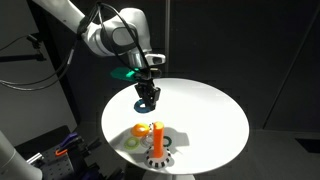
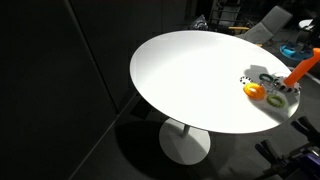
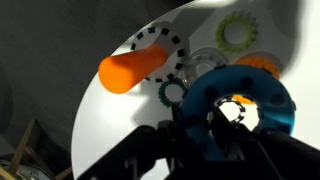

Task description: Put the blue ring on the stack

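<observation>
My gripper (image 1: 147,96) is shut on the blue ring (image 1: 146,104) and holds it above the white round table, behind the stack. The stack is an orange peg (image 1: 157,137) on a round base with black-and-white markings, near the table's front edge. In the wrist view the blue ring (image 3: 212,86) fills the lower right between my dark fingers (image 3: 215,128). There the orange peg (image 3: 135,70) lies to the upper left of the ring. The peg also shows in an exterior view (image 2: 300,72), where my gripper is at the right edge.
An orange ring (image 1: 139,130) and a pale green ring (image 1: 133,143) lie beside the peg's base; both show in the wrist view (image 3: 258,64) (image 3: 240,32). A small dark green toothed ring (image 3: 172,93) lies by the base. The white table (image 1: 205,110) has dark surroundings.
</observation>
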